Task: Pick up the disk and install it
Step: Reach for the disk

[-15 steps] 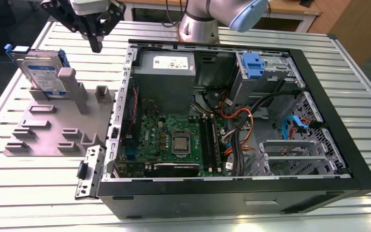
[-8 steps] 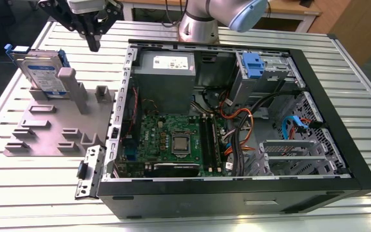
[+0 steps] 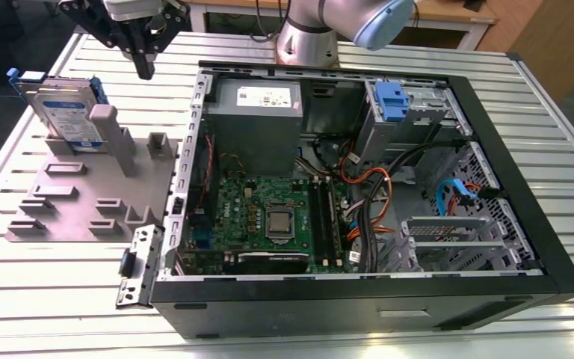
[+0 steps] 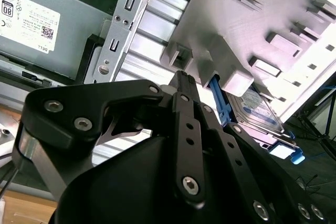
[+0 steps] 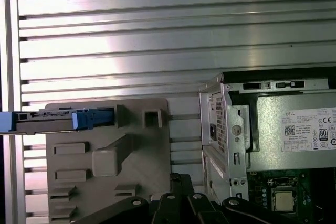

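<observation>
Exterior view, from its left. Slatted metal table (image 3: pixel 28 288). On it, a grey fixture (image 3: pixel 68 217) with slots and posts. The disk (image 3: pixel 66 112) stands on edge in a slot at the fixture's far left corner, label side toward the camera, blue rails along its edges. Nothing touches it.

Just to the right of the disk and higher: the gripper (image 3: pixel 146 71), pointing down over the fixture's far edge, between the disk and the case. Fingers closed together to one tip, nothing between them. Clear gap to the disk.

Right of the fixture: open black case (image 3: pixel 367 295) lying on its side. Inside, grey power supply (image 3: pixel 257 120) at the far left, green board (image 3: pixel 257 209) nearer the camera, blue latch (image 3: pixel 391 101) further right at the drive bay. Arm base (image 3: pixel 312 37) behind the case.

Both wrist views: gripper (image 4: pixel 182 75) (image 5: pixel 181 178) closed and empty over the fixture (image 4: pixel 262 14) (image 5: pixel 142 171), disk (image 4: pixel 257 108) (image 5: pixel 47 120) seated in its slot, apart from the fingertips.
</observation>
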{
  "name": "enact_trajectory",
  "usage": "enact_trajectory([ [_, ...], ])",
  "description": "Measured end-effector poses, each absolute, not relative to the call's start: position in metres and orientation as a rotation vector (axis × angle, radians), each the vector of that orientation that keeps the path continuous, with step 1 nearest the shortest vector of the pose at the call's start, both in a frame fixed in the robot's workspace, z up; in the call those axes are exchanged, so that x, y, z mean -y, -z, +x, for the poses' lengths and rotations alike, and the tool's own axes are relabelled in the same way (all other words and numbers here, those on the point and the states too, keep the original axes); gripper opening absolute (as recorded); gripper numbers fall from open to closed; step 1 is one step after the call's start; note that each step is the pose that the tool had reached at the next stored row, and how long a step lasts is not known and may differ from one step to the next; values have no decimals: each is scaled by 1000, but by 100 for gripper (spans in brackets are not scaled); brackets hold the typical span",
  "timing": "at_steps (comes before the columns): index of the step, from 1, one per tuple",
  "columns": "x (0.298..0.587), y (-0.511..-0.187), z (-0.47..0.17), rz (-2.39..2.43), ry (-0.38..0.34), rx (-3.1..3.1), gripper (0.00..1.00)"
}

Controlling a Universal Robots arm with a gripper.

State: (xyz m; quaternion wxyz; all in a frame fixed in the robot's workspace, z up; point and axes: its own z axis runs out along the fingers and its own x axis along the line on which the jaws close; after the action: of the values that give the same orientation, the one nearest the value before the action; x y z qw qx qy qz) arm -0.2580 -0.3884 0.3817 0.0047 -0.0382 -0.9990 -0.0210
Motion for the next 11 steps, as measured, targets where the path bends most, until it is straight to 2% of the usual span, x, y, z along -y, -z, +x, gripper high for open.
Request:
enact_trajectory([
  [11,388,-382,-263,-120,66,3129,11],
])
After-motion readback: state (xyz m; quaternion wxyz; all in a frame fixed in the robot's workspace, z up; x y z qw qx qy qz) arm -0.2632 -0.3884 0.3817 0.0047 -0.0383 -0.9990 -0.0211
